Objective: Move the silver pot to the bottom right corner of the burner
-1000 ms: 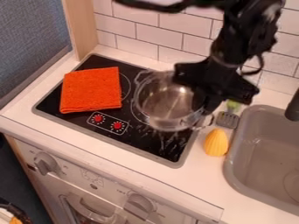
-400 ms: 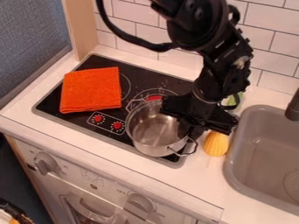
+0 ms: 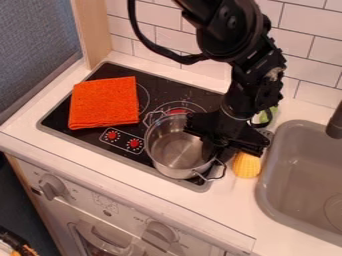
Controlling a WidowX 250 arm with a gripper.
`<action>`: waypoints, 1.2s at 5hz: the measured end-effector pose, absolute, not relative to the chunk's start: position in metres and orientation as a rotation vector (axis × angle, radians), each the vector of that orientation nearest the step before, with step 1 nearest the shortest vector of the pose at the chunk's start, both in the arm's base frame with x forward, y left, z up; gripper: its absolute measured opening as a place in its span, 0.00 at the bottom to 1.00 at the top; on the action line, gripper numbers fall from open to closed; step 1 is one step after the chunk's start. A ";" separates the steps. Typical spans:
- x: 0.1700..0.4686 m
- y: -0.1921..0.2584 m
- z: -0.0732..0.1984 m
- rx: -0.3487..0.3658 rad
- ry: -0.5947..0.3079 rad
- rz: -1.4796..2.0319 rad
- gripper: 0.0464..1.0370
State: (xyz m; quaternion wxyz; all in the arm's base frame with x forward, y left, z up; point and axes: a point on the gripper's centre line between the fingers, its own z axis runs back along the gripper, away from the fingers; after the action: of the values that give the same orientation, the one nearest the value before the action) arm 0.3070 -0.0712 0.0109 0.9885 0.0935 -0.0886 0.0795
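The black gripper (image 3: 217, 145) hangs down over the right side of the silver pot (image 3: 175, 150), its lower end at the pot's right rim. How its fingers meet the rim is hidden behind the gripper body. The pot is upright over the lower right part of the black burner (image 3: 100, 137), with one handle toward the upper left and the other reaching past the burner's right edge at the front.
An orange folded cloth (image 3: 104, 102) covers the burner's left part. Right of the pot, a yellow ridged object (image 3: 247, 165) stands on the counter (image 3: 267, 212), with a green item (image 3: 265, 115) behind it. A grey sink (image 3: 304, 180) lies at the right.
The pot and gripper have shifted together toward the front and slightly left, to the burner's lower right. A red mark on the stovetop behind the pot has come into view.
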 end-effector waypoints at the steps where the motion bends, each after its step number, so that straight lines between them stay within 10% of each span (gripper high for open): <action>1: 0.308 -0.070 0.012 0.199 -0.175 0.163 0.58; 3: 0.309 -0.068 0.015 0.211 -0.178 0.165 0.97; 6: 0.313 -0.074 0.067 0.206 -0.290 0.155 0.96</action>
State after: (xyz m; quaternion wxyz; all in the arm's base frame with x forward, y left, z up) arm 0.3129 -0.0743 0.0672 0.9813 0.1023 -0.1440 0.0769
